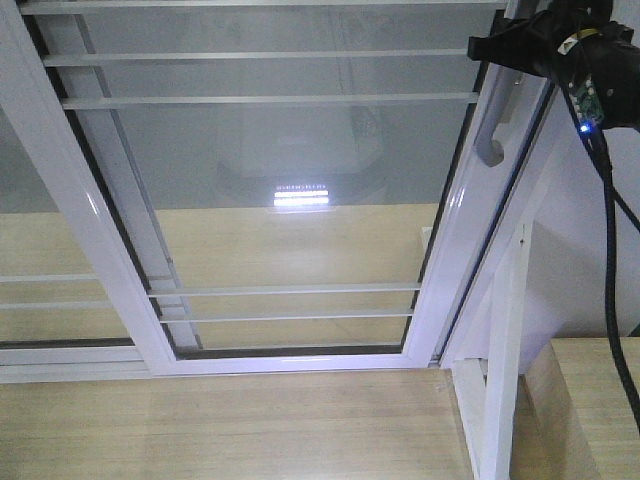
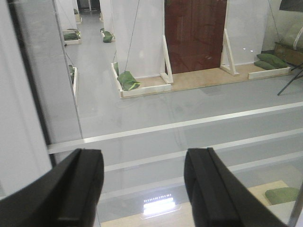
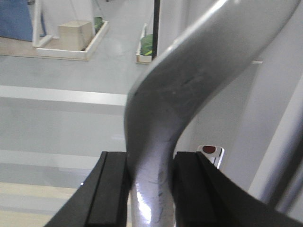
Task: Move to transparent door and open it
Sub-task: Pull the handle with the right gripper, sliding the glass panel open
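Right wrist-mounted view shows your right gripper (image 3: 150, 187) clamped on the curved grey handle (image 3: 184, 90), with its black fingers (image 3: 113, 189) pressed against either side of the lower stem. The transparent door (image 1: 270, 170) stretches away to that gripper's left, and the handle sits on the edge nearest it. Your left gripper (image 2: 144, 184) hangs with jaws spread wide apart, facing the door's pane just ahead.

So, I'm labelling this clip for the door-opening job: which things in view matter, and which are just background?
Belongs to the job: tall white-framed clear-glass sliding door; its curved grey metal pull handle; right hand, shut on that handle.
Just lying about: green sandbags; pale wooden box; dark red panel; left hand, open and holding nothing.
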### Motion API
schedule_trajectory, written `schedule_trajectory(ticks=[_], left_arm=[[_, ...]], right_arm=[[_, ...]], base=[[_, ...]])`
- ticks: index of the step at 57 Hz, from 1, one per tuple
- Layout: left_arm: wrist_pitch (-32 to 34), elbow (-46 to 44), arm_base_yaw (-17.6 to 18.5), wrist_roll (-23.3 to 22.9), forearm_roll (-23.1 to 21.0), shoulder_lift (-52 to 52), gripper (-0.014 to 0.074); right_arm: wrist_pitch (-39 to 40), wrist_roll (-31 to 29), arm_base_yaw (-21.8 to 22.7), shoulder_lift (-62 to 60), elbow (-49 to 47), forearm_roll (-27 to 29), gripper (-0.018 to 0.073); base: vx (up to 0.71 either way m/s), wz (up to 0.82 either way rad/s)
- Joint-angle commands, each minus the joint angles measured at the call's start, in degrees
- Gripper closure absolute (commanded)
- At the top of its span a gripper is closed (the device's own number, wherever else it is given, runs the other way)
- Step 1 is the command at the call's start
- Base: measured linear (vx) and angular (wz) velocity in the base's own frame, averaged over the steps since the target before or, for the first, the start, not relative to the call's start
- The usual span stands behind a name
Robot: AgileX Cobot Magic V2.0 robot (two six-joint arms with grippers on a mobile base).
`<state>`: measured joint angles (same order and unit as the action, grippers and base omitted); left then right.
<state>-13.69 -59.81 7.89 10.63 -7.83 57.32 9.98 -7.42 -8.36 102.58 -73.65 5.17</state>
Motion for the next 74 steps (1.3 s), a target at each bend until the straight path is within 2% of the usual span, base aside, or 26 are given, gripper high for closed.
schedule_trajectory(ticks=[1,28,39,52,57,65,74], left_arm=[[4.4,-2.3,0.1,-0.4,-0.2,-0.6,0.0090],[4.4,-2.3,0.1,-0.4,-0.2,-0.6,0.0090],[3.5,-2.3,0.1,-0.4,-0.4,-0.6,0.0090],[2.5,-2.3,0.1,-0.4,-0.4,0.1,0.0093],[2.8,-1.7,0.1,-0.4,-0.4,1.4,0.0093],[4.3,0.7,0.1,-0.4,-0.4,4.1,0.0093],[13.0,5.4,0.1,-0.6,-0.5,7.3,0.0093]], right_arm=[[5.2,0.2,-5.7,-4.7,-2.1,-3.3,0.0568],[3.8,0.0,-13.2,-5.5,-2.1,-3.9,0.0568],[2.6,-0.5,-14.1,-8.5,-2.1,-3.9,0.0568],[-10.4,-1.9,-14.1,-16.8,-1.7,-4.3,0.0568],[-10.0,-3.0,-14.1,-20.7,1.4,-4.3,0.0568],[-3.9,-3.0,-14.1,-28.5,10.4,-4.3,0.0568],[-1.3,-3.0,-14.1,-37.6,22.4,-4.3,0.0568]], base=[[0.00,0.00],[0.00,0.00],[0.00,0.00],[0.00,0.00],[0.00,0.00],[0.00,0.00],[0.00,0.00]])
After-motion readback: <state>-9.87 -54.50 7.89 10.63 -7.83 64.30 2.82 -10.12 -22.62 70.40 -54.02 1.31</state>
